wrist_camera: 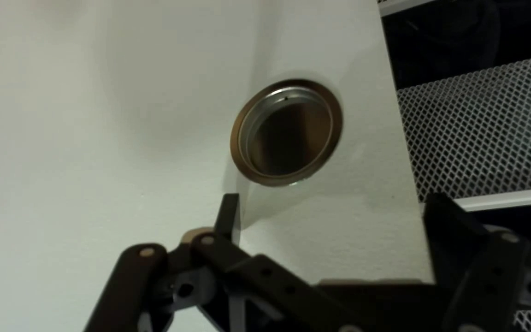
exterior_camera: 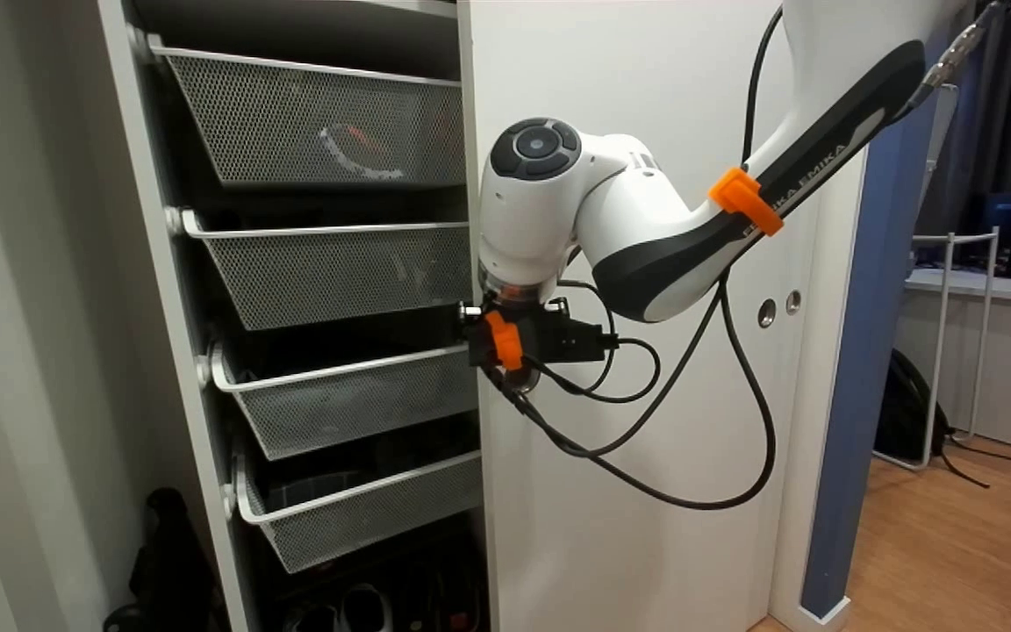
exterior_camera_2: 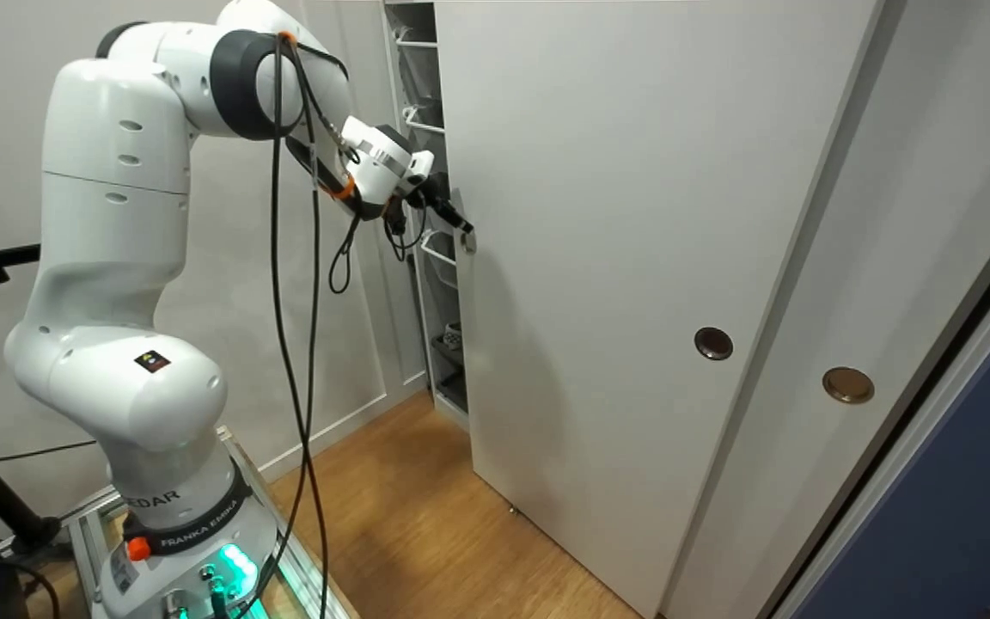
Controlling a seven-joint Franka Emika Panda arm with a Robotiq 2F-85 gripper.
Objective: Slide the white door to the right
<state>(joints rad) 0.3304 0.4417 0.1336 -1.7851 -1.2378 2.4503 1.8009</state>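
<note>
The white door (exterior_camera: 646, 544) is a tall flat panel that stands right of the mesh drawers in an exterior view; it fills the middle of an exterior view (exterior_camera_2: 615, 215). It has a round recessed pull near each edge. The pull near the drawer-side edge (wrist_camera: 288, 133) shows just beyond my fingertips in the wrist view. My gripper (wrist_camera: 332, 198) is open at that edge, one finger over the door's face, the other beyond the edge in front of the drawers. I cannot tell whether the fingers touch the door. In an exterior view (exterior_camera: 519, 342) the fingertips are hidden.
Wire-mesh drawers (exterior_camera: 339, 281) in a white frame fill the open wardrobe section. Another white panel (exterior_camera_2: 916, 215) with a single round pull stands beyond the door's far edge, beside a blue wall (exterior_camera: 865, 351). Loose black cables (exterior_camera: 699, 503) hang from the arm in front of the door.
</note>
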